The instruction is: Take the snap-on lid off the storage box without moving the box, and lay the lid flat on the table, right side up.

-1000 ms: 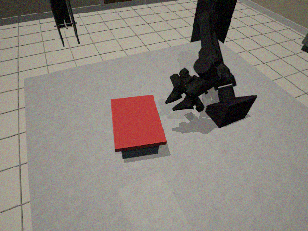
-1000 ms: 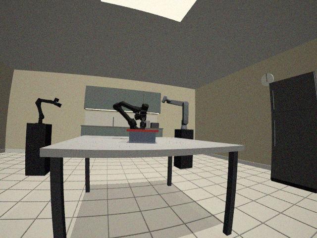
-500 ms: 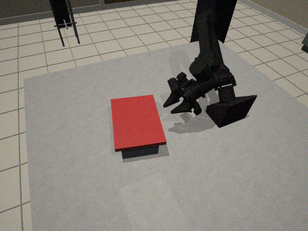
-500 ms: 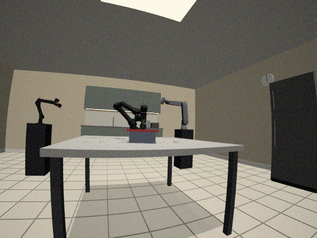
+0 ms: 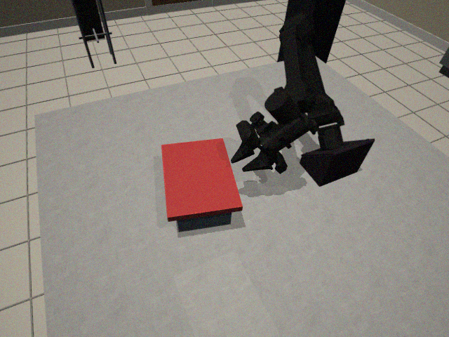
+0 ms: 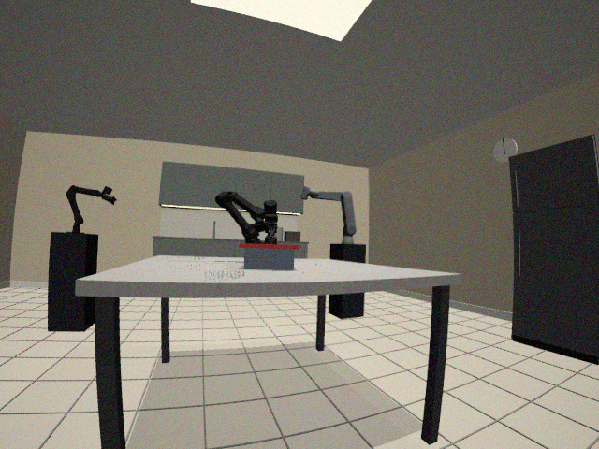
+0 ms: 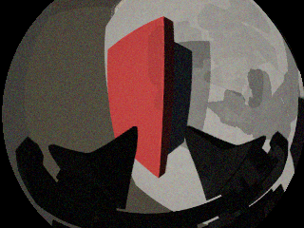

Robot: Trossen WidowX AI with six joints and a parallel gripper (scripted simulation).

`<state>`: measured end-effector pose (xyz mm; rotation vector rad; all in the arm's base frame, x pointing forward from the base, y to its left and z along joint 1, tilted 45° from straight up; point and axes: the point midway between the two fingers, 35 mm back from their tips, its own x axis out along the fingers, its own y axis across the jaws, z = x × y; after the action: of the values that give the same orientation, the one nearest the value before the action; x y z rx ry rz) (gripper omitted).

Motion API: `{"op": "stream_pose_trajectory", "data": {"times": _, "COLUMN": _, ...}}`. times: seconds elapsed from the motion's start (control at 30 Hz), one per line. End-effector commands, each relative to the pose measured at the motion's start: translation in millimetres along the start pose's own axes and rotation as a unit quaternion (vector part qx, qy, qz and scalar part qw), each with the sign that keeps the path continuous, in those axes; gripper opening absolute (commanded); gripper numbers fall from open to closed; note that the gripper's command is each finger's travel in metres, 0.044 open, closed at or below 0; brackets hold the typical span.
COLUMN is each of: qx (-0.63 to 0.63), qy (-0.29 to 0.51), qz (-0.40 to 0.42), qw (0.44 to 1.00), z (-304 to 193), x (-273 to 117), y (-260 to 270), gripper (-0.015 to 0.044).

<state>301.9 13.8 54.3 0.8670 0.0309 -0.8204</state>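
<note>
The red lid [image 5: 199,177] [image 6: 269,246] [image 7: 138,81] lies flat on top of the dark blue storage box [image 5: 205,222] [image 6: 268,259] [image 7: 181,95] and overhangs its sides. The box stands on the grey table [image 5: 109,253] [image 6: 193,288]. My gripper [image 5: 238,166] [image 7: 161,131] is open and empty, beside the lid's long edge on the arm's side. In the wrist view the lid's near edge shows in the gap between the fingertips, one finger on each side of its line. Whether a fingertip touches the lid cannot be told. In the exterior view the fingertips are hard to make out.
The arm's base [image 5: 337,159] stands on the table to the right of the box in the top view. Two other arms stand on dark pedestals [image 6: 72,280] [image 6: 347,280] beyond the table. A dark fridge [image 6: 556,251] stands at the right wall.
</note>
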Motion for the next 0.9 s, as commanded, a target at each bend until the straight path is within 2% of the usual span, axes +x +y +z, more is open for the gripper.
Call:
{"op": "stream_pose_trajectory", "data": {"times": 0.0, "qx": -0.004, "qy": 0.001, "qz": -0.002, "qw": 1.0, "z": 0, "x": 9, "y": -3, "gripper": 0.0235}}
{"op": "stream_pose_trajectory", "data": {"times": 0.7, "qx": -0.006, "qy": -0.006, "qz": 0.008, "qw": 1.0, "z": 7, "x": 38, "y": -2, "gripper": 0.0235}}
{"op": "stream_pose_trajectory", "data": {"times": 0.87, "qx": -0.006, "qy": -0.006, "qz": 0.008, "qw": 1.0, "z": 7, "x": 38, "y": -2, "gripper": 0.0202}}
